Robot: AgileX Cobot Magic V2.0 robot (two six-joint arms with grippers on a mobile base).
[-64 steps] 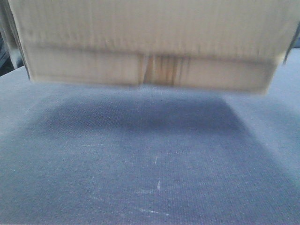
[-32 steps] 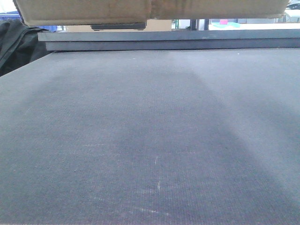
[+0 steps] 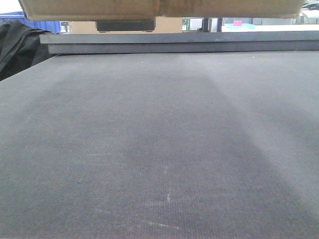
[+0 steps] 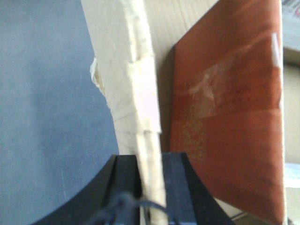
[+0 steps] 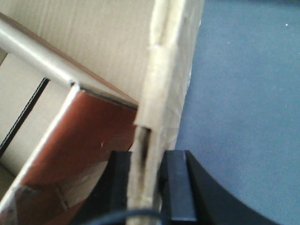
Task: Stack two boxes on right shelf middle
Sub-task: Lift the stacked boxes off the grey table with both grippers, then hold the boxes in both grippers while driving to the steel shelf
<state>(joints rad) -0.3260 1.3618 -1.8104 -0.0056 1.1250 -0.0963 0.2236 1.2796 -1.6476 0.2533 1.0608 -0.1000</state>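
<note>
A: Front view, where's the box?
B: Brown corrugated box [image 3: 159, 7] runs along the top edge of the frame, and only a strip of its underside shows. It's up off the dark tabletop [image 3: 159, 149], with background visible through the gap beneath it.
A: Left claw?
B: Left claw [image 4: 151, 164] is at bottom centre of the left wrist view. Its black fingers [image 4: 176, 178] are pressed in tight on the top edge of a box wall, with the cardboard pinched between them. That wall is wrinkled, with a torn notch on its outer face toward the upper left of the frame.
A: Right one?
B: Right claw [image 5: 146, 183] is at bottom centre of the right wrist view. The jaws are nearly together, clamped on a box wall edge, and the cardboard is crumpled where they bite. Tabletop fills the right side of that frame.
A: Inside the box?
B: There's a reddish-brown panel [image 4: 229, 140] on the right of the left wrist view, with a clear tape strip [image 4: 211, 84] across it.
A: Anything else?
B: A grey ledge [image 3: 179, 44] runs along the tabletop's far side in the upper part of the frame. A black block [image 3: 124, 25] sits just under the box, left of centre; can't tell what it is. Black cloth [image 3: 17, 45] at far left.
</note>
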